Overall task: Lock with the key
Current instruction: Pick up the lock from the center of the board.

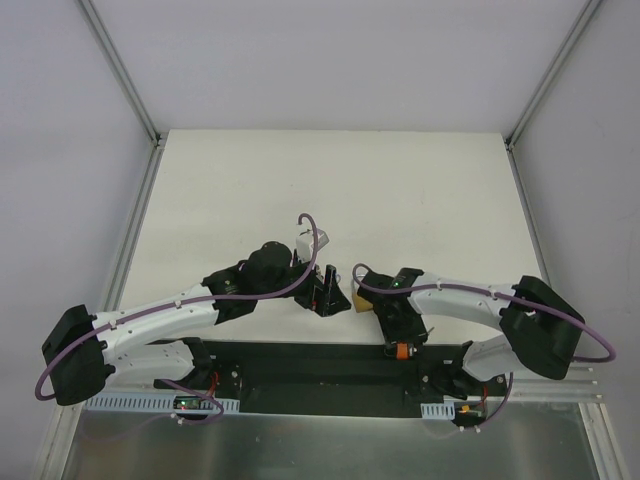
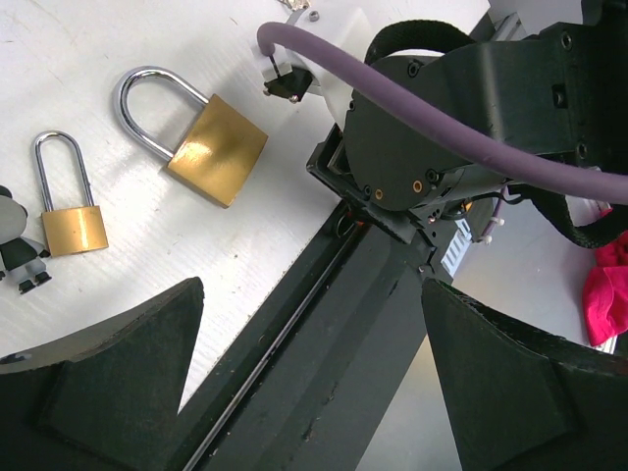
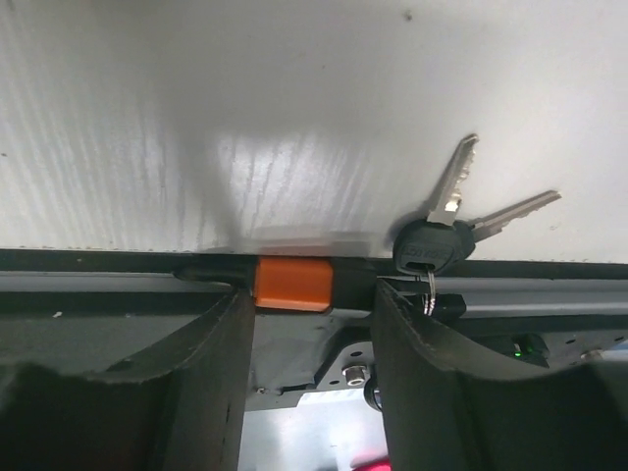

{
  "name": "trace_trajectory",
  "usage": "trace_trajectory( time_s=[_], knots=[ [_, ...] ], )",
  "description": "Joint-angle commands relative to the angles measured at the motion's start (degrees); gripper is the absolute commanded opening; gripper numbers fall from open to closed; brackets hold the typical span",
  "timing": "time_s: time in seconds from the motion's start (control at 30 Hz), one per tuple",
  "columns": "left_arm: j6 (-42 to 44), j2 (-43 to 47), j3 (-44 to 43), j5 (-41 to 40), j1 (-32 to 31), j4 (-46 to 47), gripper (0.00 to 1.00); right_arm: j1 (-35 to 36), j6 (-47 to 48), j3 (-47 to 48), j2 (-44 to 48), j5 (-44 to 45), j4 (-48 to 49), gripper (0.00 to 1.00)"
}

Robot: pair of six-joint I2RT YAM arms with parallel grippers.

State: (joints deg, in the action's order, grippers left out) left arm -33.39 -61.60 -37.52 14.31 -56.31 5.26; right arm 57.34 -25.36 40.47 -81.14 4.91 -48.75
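Note:
Two brass padlocks lie on the white table in the left wrist view: a larger one point(image 2: 214, 149) and a smaller one point(image 2: 73, 227), both with their shackles up. One padlock point(image 1: 357, 304) shows in the top view between the two grippers. A bunch of two keys with a black head point(image 3: 440, 238) lies at the table's near edge, just beyond my right finger. My right gripper point(image 3: 312, 329) is closing on an orange block, pointing at the near edge. My left gripper point(image 2: 312, 339) is open and empty, over the black rail, apart from the padlocks.
An orange block point(image 3: 291, 283) sits on the black rail point(image 3: 549, 294) at the table's near edge, between the right jaws; it also shows in the top view point(image 1: 403, 350). A small black-and-white object point(image 2: 16, 243) lies left of the small padlock. The right arm's wrist point(image 2: 461, 118) is close ahead of the left gripper.

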Motion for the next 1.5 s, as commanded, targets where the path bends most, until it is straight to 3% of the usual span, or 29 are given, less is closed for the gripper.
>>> trace_trajectory(
  time_s=[0.0, 0.2, 0.27, 0.67, 0.87, 1.03, 1.37, 1.47],
  knots=[
    [1.31, 1.66, 0.51, -1.12, -0.55, 1.25, 0.91, 0.49, -2.06, 0.23, -0.77, 0.54, -2.14, 0.41],
    [1.57, 2.45, 0.69, -1.38, -0.46, 1.25, 0.90, 0.58, -2.06, 1.19, 1.25, 1.86, -2.57, 0.07],
    [1.66, 2.63, 0.69, -1.47, -0.55, 1.25, 0.90, 0.58, -1.88, 2.68, 3.00, 2.04, -3.19, 0.03],
    [2.71, 5.96, 0.61, -3.14, -0.55, 1.25, 0.91, -3.54, -0.39, 14.01, 15.22, 0.11, -5.92, 0.01],
    [3.85, 9.74, -0.62, -7.35, -0.46, 2.39, 0.93, -12.67, 1.11, 16.92, 19.88, -6.55, 0.67, 0.01],
    [6.05, 10.37, -2.29, -10.17, -0.29, 7.74, 0.97, -17.52, -3.02, 17.28, 22.52, -14.74, 10.33, 0.01],
    [5.44, 3.08, -8.18, -2.62, 4.54, 14.77, 0.85, -22.44, -13.39, 15.00, 25.33, -23.71, 22.90, 0.01],
    [6.13, 0.53, -9.94, -1.74, 5.07, 15.31, 0.86, -23.76, -15.67, 14.46, 26.65, -24.77, 26.33, 0.01]
  ],
)
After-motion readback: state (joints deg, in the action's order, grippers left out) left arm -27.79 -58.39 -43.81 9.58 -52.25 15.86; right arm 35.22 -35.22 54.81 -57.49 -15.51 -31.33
